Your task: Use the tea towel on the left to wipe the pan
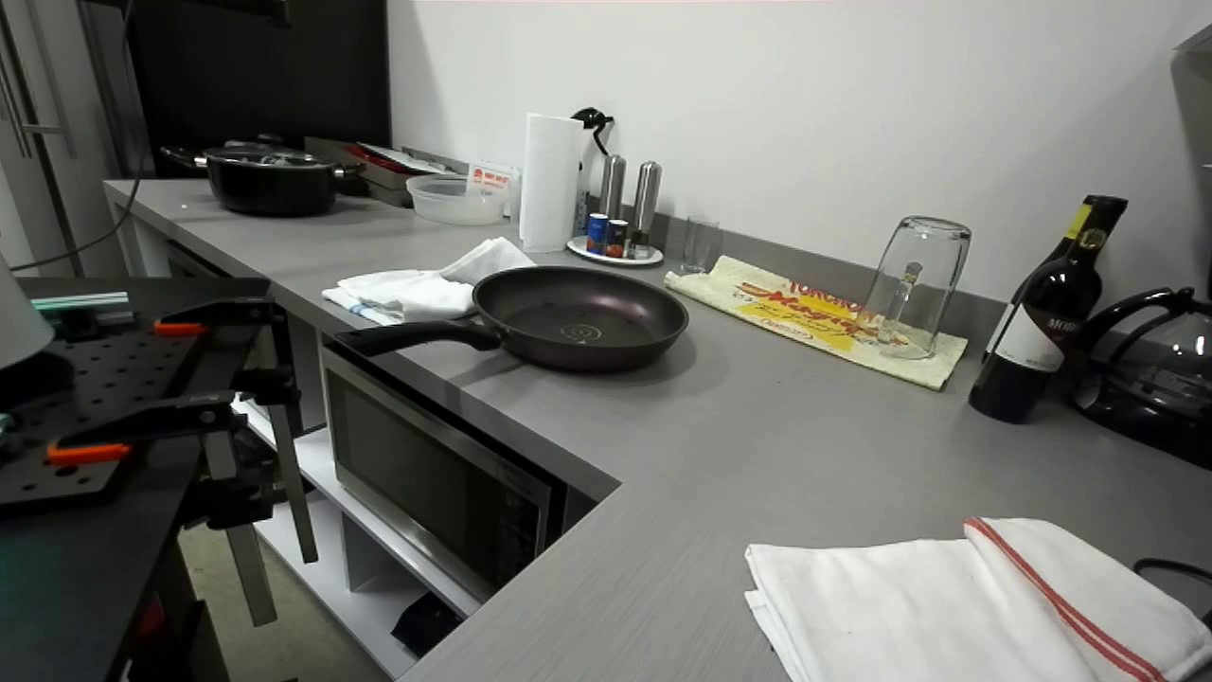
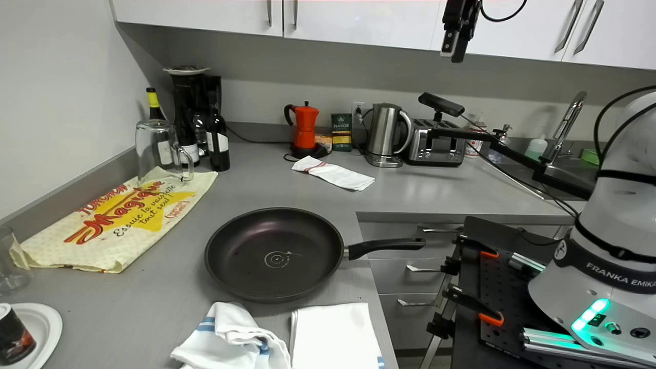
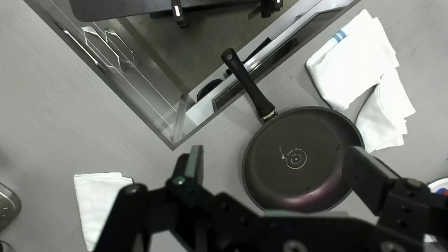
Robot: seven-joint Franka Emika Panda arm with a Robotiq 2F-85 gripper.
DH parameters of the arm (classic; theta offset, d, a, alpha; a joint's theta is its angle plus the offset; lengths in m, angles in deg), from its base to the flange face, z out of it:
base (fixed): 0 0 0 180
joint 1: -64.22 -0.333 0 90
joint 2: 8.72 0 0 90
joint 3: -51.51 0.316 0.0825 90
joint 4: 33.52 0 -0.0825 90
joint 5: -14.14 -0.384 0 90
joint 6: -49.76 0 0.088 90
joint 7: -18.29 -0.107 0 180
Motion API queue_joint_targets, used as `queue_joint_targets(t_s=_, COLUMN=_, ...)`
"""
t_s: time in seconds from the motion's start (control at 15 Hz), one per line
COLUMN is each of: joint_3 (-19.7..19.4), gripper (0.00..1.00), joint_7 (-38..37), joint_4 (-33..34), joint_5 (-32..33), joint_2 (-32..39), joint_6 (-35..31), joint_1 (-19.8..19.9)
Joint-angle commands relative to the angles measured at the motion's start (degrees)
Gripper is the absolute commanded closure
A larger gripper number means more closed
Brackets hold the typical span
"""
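Observation:
A dark frying pan (image 1: pixel 582 317) stands upright on the grey counter; it also shows in an exterior view (image 2: pixel 274 256) and the wrist view (image 3: pixel 297 182). Beside it lie a crumpled white towel with blue stripes (image 2: pixel 230 338) and a folded white towel (image 2: pixel 333 335). In the wrist view they are the crumpled towel (image 3: pixel 383 115) and the folded towel (image 3: pixel 357 63). A red-striped white towel (image 1: pixel 947 597) lies apart from the pan, also in an exterior view (image 2: pixel 335 173) and the wrist view (image 3: pixel 98 203). My gripper (image 3: pixel 274 155) is open and empty, high above the counter; its tip (image 2: pixel 455 47) shows at the top.
A yellow printed cloth (image 2: pixel 128 218) with an upturned glass mug (image 2: pixel 159 154) lies by the wall. Wine bottles (image 1: pixel 1051 313), a red moka pot (image 2: pixel 305 125), a kettle (image 2: pixel 384 136) and a toaster (image 2: pixel 435 143) stand behind. The pan's handle (image 3: pixel 248 84) overhangs the counter's edge.

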Motion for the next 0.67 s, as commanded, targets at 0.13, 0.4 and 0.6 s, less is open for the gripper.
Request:
queue_joint_targets(t_s=0.13, joint_3=-0.2, gripper=0.00, joint_7=1.3, joint_4=-0.8, joint_5=0.2, joint_2=5.6, joint_6=-3.4, joint_1=-0.2)
queue_joint_targets(t_s=0.4, joint_3=0.7, gripper=0.00, joint_7=1.2, joint_4=-0.8, joint_5=-1.1, joint_2=13.9, joint_6=-8.0, joint_1=-1.4)
queue_joint_targets(t_s=0.6, joint_3=2.7, gripper=0.00, joint_7=0.6, joint_4=-0.3, joint_5=-1.8, joint_2=20.2, joint_6=-11.8, joint_1=-3.4)
